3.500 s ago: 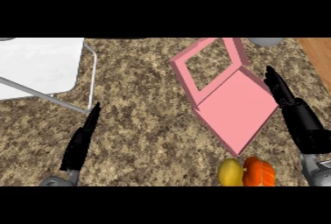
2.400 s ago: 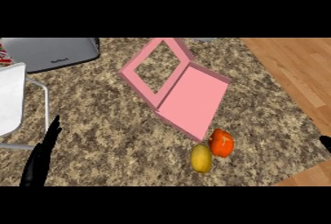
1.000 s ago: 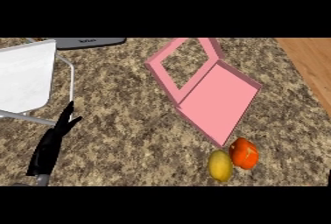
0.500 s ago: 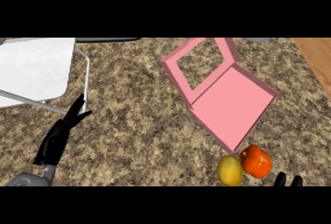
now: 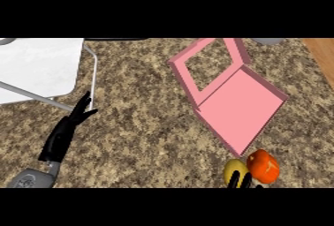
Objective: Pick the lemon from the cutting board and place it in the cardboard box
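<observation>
Speckled brown granite counter (image 5: 143, 132) fills our view, a strip of wood floor at 2 o'clock.

Nearest us, at 5 o'clock along the lower edge: fingertips of our right hand (image 5: 240, 180) poke up in front of the lemon (image 5: 235, 170); too little shows, so we cannot tell whether the hand is spread or curled. The lemon is yellow, oval, smooth, standing on the granite and touching an orange fruit (image 5: 263, 166) on its right. Both sit just off the near corner of the pink cardboard box (image 5: 240, 108), not on it.

At 8 o'clock: our left hand (image 5: 65, 132), open, thumb spread apart from the fingers, pointing up toward the white panel, resting, holding nothing.

Middle: the pink box, a shallow tray with a raised rim. Hinged to its far side, at 12 o'clock, a pink open frame (image 5: 209, 66).

Far, at 10 o'clock: a flat white panel with grey rails. The cardboard box is the pink one.

Step in hand, as we judge it: closing on the lemon. Advice: come from the lemon's left, away from the orange fruit, so the neighbour is not nudged; the oval may roll, so wrap across its narrow middle
</observation>
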